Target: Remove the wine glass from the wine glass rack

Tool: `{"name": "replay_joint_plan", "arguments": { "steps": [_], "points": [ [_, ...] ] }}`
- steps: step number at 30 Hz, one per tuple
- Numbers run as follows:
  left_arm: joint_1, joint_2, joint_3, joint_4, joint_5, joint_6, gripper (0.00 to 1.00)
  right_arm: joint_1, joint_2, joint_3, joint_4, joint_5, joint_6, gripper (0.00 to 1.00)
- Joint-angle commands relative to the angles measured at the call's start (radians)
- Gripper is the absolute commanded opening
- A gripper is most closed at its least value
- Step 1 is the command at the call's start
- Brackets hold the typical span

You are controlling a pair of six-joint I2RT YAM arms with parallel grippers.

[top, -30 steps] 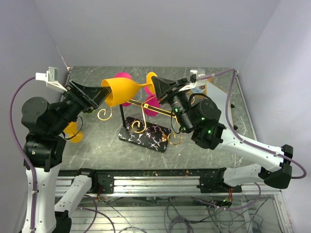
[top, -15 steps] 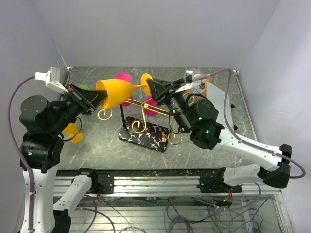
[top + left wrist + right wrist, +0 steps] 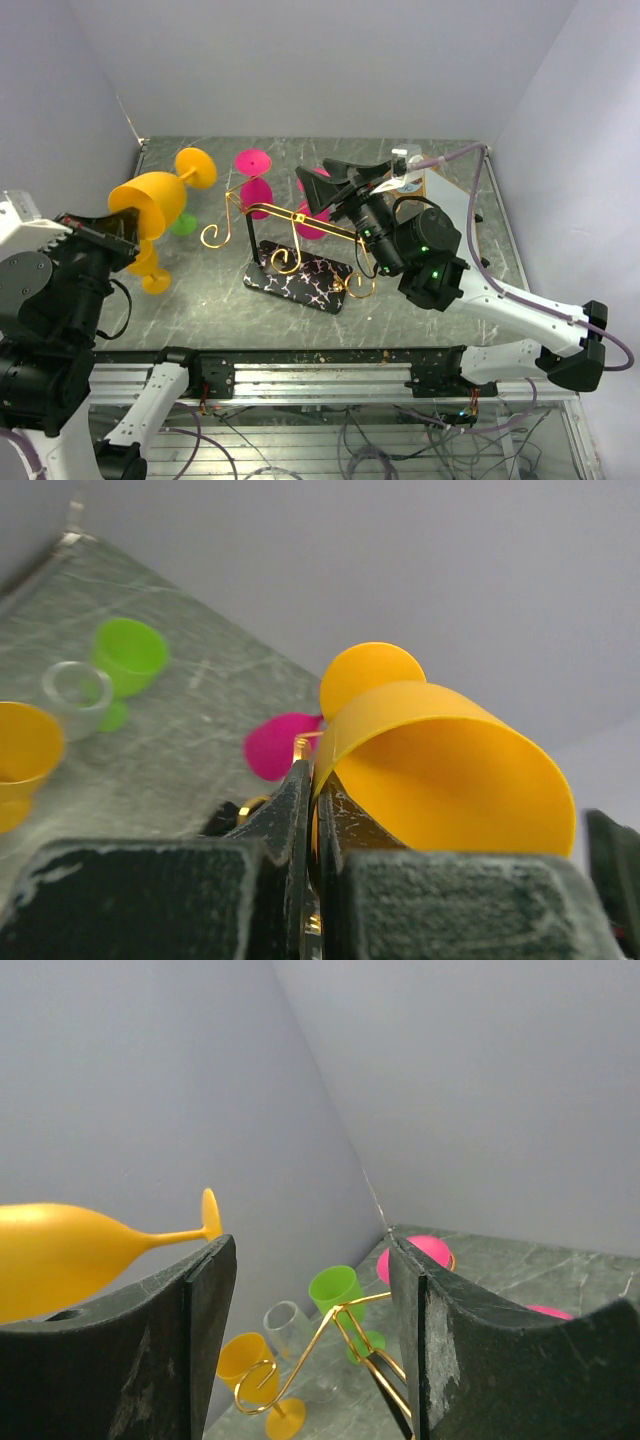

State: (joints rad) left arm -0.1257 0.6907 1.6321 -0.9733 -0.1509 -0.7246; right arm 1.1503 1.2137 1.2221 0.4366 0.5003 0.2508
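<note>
One yellow wine glass (image 3: pixel 150 203) sits pinched in left gripper (image 3: pixel 118 236); right gripper (image 3: pixel 322 183) gapes empty.

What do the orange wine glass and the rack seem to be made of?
Orange wine glass: probably plastic, opaque and satin; the colour is solid and even, with only soft highlights.
Wine glass rack: the gold arms look like glossy bent metal wire, thin with curled scrolls.

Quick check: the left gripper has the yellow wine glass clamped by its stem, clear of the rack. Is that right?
Not quite. The left gripper is shut on the yellow wine glass by the rim of its bowl, not its stem; the left wrist view shows the rim pinched between the fingers. The glass is indeed clear of the wine glass rack.
</note>
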Motion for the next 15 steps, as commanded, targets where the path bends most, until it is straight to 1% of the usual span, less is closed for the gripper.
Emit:
{"name": "replay_joint_plan", "arguments": {
  "steps": [1, 6, 10, 12, 15],
  "points": [
    [-0.001, 0.016, 0.029, -0.129, -0.245, 0.103, 0.07, -0.002, -0.036, -0.015, 0.015, -0.008, 0.0, 0.62],
    [-0.002, 0.054, 0.016, -0.163, -0.304, 0.135, 0.07, -0.002, -0.04, -0.022, 0.008, -0.017, 0.006, 0.61],
    [-0.002, 0.134, 0.041, -0.242, -0.382, 0.086, 0.07, -0.003, -0.047, -0.013, 0.003, -0.04, 0.035, 0.61],
    [-0.002, 0.184, 0.057, -0.271, -0.368, 0.078, 0.07, -0.002, -0.052, -0.018, 0.024, -0.061, 0.03, 0.6],
    [-0.002, 0.234, 0.05, -0.264, -0.323, 0.081, 0.07, -0.003, -0.048, -0.01, 0.029, -0.064, 0.007, 0.6]
  ]
}}
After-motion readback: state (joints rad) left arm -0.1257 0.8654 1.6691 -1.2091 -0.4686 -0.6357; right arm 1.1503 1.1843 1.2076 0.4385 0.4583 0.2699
